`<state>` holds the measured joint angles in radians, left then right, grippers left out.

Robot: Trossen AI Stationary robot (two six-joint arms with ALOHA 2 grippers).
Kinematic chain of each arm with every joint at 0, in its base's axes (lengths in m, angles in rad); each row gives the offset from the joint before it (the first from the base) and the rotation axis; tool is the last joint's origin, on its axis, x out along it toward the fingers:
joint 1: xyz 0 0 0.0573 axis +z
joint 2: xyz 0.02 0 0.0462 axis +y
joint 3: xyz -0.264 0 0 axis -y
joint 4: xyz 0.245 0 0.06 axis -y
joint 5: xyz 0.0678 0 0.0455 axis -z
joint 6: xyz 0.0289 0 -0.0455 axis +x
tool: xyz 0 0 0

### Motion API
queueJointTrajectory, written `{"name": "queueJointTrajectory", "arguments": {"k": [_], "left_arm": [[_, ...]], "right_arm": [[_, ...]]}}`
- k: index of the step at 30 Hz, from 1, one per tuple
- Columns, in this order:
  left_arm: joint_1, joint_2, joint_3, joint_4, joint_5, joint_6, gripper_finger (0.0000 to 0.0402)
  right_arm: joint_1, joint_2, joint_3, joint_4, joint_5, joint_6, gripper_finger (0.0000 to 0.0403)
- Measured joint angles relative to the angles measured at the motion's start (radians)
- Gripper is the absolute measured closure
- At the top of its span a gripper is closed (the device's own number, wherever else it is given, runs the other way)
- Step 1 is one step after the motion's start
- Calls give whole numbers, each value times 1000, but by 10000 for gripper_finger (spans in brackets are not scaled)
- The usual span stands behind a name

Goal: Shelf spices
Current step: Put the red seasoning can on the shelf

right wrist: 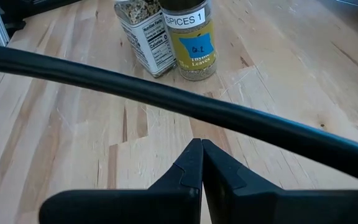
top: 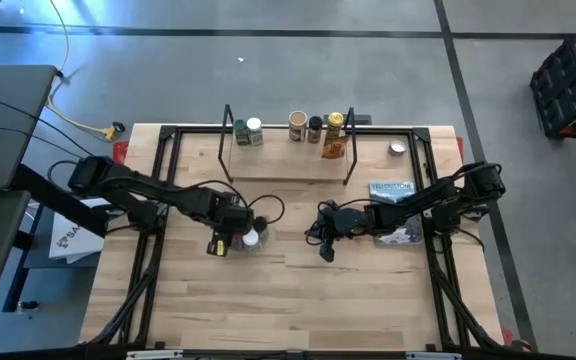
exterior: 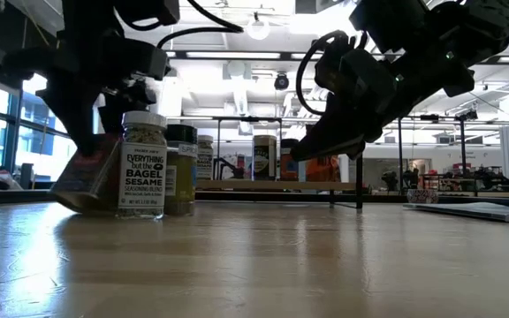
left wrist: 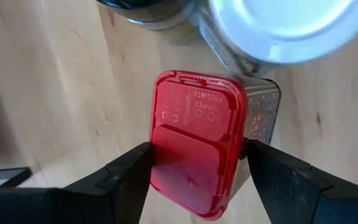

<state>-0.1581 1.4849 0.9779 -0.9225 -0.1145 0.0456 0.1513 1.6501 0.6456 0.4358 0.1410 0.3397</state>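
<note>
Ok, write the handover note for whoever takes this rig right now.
Left pincer: on the red-lidded jar, a finger on each side of its lid, near the table's left middle; in the low view the jar leans.
Right pincer: shut, empty, hovering over bare table near the centre.
Shelf at the table's far edge: about five jars, including a green-lidded one, plus an orange packet.
Off the shelf: the held jar, the white-lidded bagel seasoning jar and the black-lidded thyme jar beside it.
Left: shelve those three.
</note>
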Motion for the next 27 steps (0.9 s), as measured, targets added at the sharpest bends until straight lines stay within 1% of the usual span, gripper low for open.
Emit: {"name": "queueJointTrajectory", "arguments": {"k": [9,14,19,24,27], "left_arm": [[-111,0,1,-20,-3,-98,151],[-173,3,36,-39,-46,-156,151],[-219,1,60,-47,-49,-175,151],[-244,1,61,-53,-48,-157,151],[-233,1,61,-53,-59,-198,150]], "right_arm": [[0,0,0,-1,0,-4,403],[0,0,0,-1,0,-4,403],[0,0,0,-1,0,-4,403],[0,0,0,-1,0,-4,403],[0,0,0,-1,0,-4,403]]}}
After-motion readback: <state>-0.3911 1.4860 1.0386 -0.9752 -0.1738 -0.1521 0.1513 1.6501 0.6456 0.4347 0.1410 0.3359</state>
